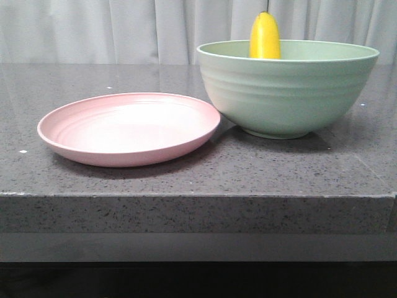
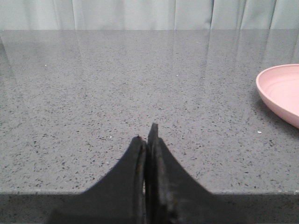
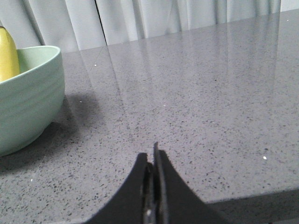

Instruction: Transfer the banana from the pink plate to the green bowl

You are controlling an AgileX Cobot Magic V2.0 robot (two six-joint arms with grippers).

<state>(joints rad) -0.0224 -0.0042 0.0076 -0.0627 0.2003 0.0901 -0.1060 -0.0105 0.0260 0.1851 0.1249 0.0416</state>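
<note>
Hands empty, banana in bowl

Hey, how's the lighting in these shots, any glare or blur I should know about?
Front view: even light, soft shadow under the pink plate and green bowl. Left wrist view: curtain reflections streak the glossy table; the shut left gripper is a dark, soft silhouette. Right wrist view: similar sheen, and the banana is cropped at the edge.

A dark grey speckled stone tabletop carries the pink plate on the left and the green bowl just beside it on the right.
</note>
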